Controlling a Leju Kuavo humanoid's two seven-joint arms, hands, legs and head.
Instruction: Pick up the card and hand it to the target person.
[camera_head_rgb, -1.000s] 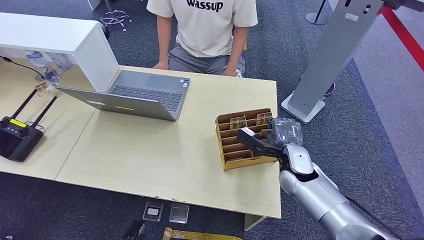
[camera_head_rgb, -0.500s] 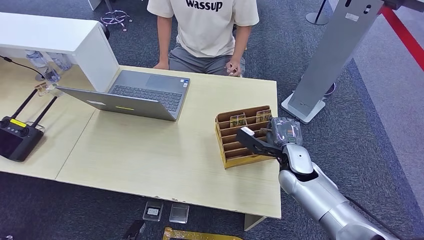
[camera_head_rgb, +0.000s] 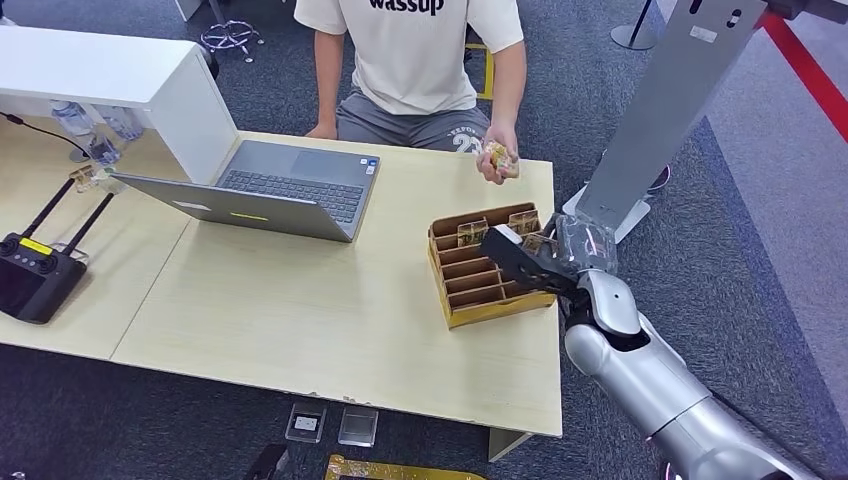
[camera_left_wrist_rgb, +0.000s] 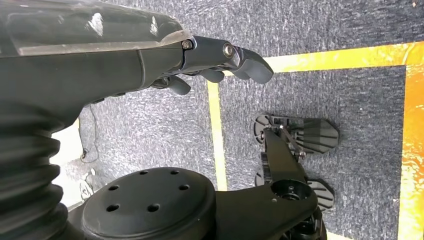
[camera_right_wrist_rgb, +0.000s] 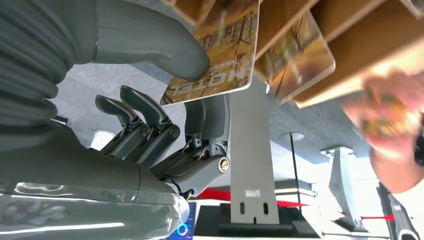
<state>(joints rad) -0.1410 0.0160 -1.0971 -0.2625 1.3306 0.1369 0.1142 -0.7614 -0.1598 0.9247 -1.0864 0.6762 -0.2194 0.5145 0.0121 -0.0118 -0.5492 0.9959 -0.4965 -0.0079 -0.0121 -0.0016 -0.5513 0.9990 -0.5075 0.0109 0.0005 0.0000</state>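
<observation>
A light wooden table (camera_head_rgb: 300, 300) carries an open grey laptop (camera_head_rgb: 270, 190), and a black remote controller (camera_head_rgb: 35, 275) lies on the table to its left. Behind the far edge sits a person in a cream T-shirt (camera_head_rgb: 410, 50), whose hand (camera_head_rgb: 498, 160) hovers over the table's far right corner with something small and gold-brown in it; what it is I cannot tell. Near the right edge stands a slotted wooden card rack (camera_head_rgb: 480, 275), its far slots holding cards.

The right hand (camera_head_rgb: 545, 262) reaches over the rack's right side. From the wrist, its thick thumb presses a brown card printed "HOTEL" (camera_right_wrist_rgb: 220, 60) against the darker fingers (camera_right_wrist_rgb: 202, 117) behind it, so the card is pinched, though it sits close against the rack and may not be fully clear of its slot. The left hand (camera_left_wrist_rgb: 150, 65) hangs by the floor, fingers nearly straight, holding nothing.

By my reckoning, the pick is secured or nearly so; lifting free, carrying across, and the handover remain.
</observation>
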